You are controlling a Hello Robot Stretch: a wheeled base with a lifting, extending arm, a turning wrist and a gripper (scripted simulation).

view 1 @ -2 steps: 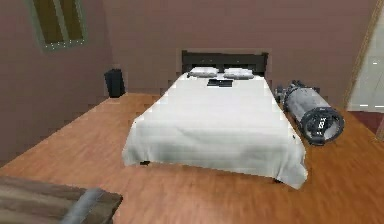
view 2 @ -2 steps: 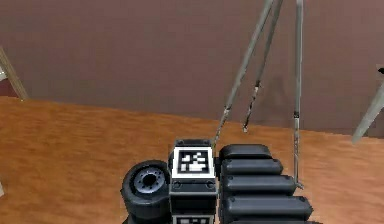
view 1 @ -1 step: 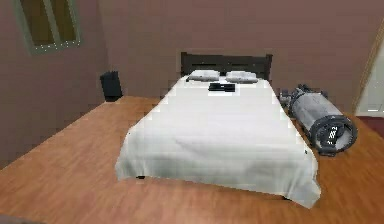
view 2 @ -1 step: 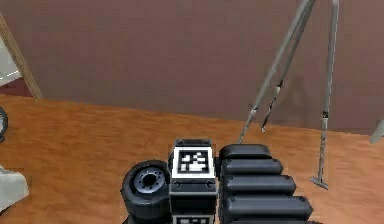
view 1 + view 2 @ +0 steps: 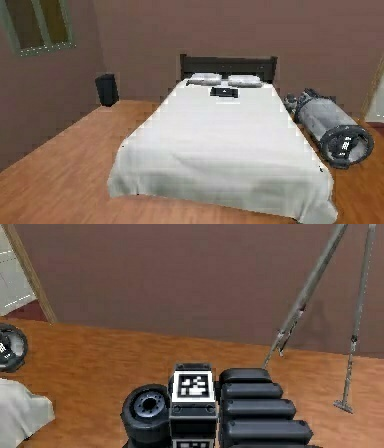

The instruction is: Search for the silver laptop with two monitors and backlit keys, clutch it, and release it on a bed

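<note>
A bed (image 5: 225, 140) with a white cover and a dark headboard (image 5: 226, 66) stands ahead in the forward view. Two white pillows (image 5: 205, 79) lie at its head. Just below them on the cover lies a small dark flat thing (image 5: 224, 93) with a pale patch; I cannot tell what it is. In the arm side view the arm's dark bar with a white marked square (image 5: 194, 387) rises from the bottom edge. The gripper's dark round body (image 5: 150, 412) sits left of the square. Its far end is not clear, so I cannot tell whether it holds anything.
A black bin (image 5: 104, 90) stands by the wall left of the bed. A grey cylinder with a dark wheel (image 5: 340, 135) lies right of the bed and shows again as a wheel (image 5: 8, 346). Thin tripod legs (image 5: 300, 309) stand on bare wooden floor (image 5: 120, 349). The cover's corner (image 5: 20, 409) is low left.
</note>
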